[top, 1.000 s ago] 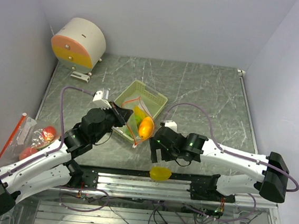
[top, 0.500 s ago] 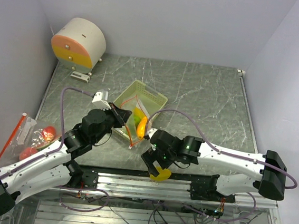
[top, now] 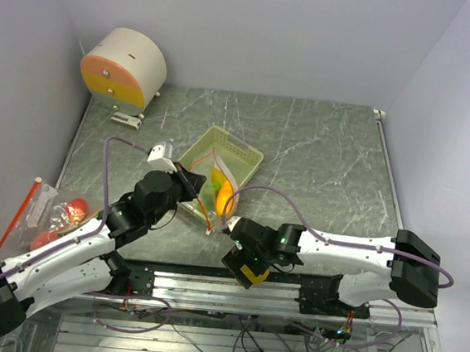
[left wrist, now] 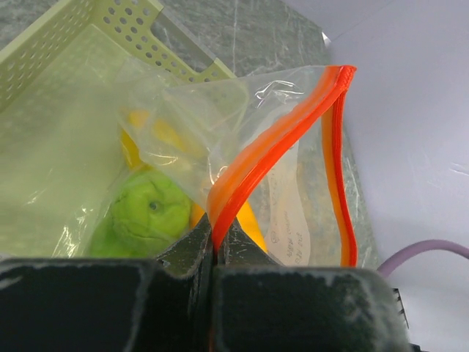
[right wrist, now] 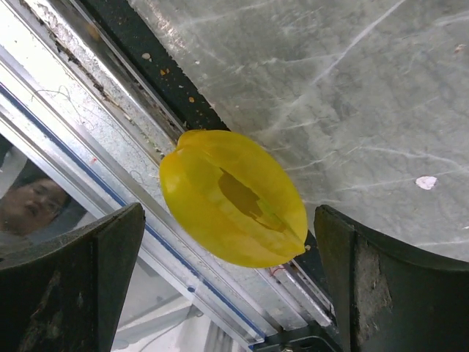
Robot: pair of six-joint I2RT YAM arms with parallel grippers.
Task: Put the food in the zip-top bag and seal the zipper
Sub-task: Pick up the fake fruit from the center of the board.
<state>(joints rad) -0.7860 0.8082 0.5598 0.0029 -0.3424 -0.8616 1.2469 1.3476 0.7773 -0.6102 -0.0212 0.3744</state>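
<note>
My left gripper (top: 191,182) is shut on the orange-red zipper edge of the clear zip-top bag (top: 215,192) and holds its mouth up over the tray. In the left wrist view, the jaws (left wrist: 218,246) pinch the zipper strip (left wrist: 278,139). A green fruit (left wrist: 146,213), a yellow piece (left wrist: 157,132) and an orange mango (left wrist: 253,224) lie inside the bag. My right gripper (top: 247,267) is open over a yellow starfruit (top: 252,274) at the table's near edge. In the right wrist view, the starfruit (right wrist: 233,196) lies between the spread fingers (right wrist: 396,279), untouched.
The pale yellow-green tray (top: 242,150) stands under and behind the bag. A round cream and orange device (top: 125,66) stands at the back left. A second bag with red fruits (top: 56,217) and an orange rod (top: 14,221) lie at the far left. A metal rail (right wrist: 88,139) runs under the starfruit.
My right gripper has moved from beside the bag's mouth toward the near edge and now sits over the yellow starfruit. The mango has sunk deeper into the bag. The left gripper keeps its hold.
</note>
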